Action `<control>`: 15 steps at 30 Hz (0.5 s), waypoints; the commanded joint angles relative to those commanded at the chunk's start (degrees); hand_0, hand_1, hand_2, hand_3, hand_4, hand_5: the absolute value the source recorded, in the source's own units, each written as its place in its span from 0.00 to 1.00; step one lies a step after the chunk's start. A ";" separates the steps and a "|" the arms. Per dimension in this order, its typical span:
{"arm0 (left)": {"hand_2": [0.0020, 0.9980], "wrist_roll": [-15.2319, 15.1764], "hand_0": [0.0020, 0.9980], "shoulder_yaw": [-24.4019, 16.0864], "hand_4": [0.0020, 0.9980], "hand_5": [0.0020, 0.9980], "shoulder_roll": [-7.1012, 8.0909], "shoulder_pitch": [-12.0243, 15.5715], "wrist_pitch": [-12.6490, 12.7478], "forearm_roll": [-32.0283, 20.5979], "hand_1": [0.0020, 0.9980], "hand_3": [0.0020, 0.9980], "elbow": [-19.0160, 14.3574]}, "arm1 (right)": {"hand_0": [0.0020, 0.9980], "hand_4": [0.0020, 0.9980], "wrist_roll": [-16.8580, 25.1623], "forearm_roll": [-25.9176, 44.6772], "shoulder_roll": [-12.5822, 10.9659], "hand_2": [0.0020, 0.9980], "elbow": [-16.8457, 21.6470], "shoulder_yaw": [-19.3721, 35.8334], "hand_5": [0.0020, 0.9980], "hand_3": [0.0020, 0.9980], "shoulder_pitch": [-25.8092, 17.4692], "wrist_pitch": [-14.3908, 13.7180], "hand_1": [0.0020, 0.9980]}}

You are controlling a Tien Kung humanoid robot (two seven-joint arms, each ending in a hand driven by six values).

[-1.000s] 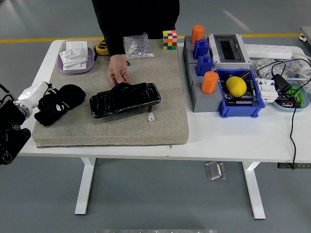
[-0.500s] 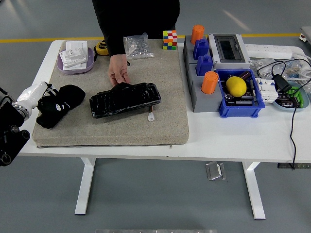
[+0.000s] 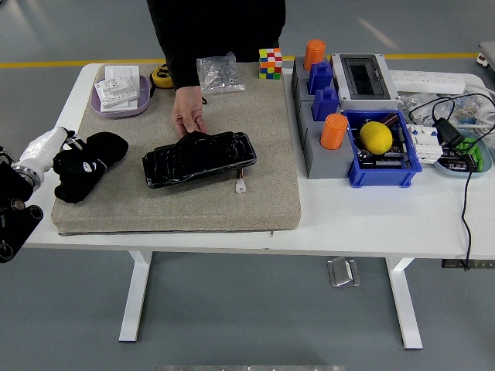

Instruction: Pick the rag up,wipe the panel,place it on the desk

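Black arm (image 3: 14, 220) at the left edge, built of chunky rounded segments with round joint caps and small circular fittings on the lower housing. White, glossy cylindrical wrist section (image 3: 37, 148) above it, with a thin dark cable looping off near the edge. Black rag (image 3: 77, 162) with small white markings on its surface. Across the surface, a person (image 3: 216, 35) in a black long-sleeved top, sleeve (image 3: 184, 73) ending at the wrist.

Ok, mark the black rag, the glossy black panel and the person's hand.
Black rag (image 3: 93, 158), head view, its middle.
Glossy black panel (image 3: 199, 158), head view, its top face.
Person's hand (image 3: 188, 113), head view, its back.
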 joint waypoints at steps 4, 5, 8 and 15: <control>0.45 -0.48 0.32 -0.79 0.28 0.00 0.50 0.49 0.51 -4.89 0.22 0.36 -0.37 | 0.70 0.93 0.00 0.00 0.06 0.69 -0.02 0.02 0.45 0.59 -0.01 0.00 0.68; 0.45 -0.57 0.32 -1.14 0.28 0.00 0.66 0.71 0.57 -6.17 0.22 0.36 -0.64 | 0.70 0.93 0.00 0.02 0.09 0.69 -0.03 0.03 0.45 0.59 -0.01 0.00 0.68; 0.45 -0.13 0.32 -2.41 0.28 0.00 1.71 1.57 0.30 -6.37 0.22 0.36 -2.89 | 0.70 0.93 -0.01 0.05 0.11 0.69 -0.05 0.10 0.45 0.59 0.01 -0.01 0.68; 0.46 2.68 0.32 -3.21 0.31 0.00 4.41 3.54 -1.42 -4.14 0.22 0.38 -10.30 | 0.70 0.93 -0.03 0.38 -0.12 0.69 -0.12 -0.35 0.45 0.59 -0.02 0.03 0.68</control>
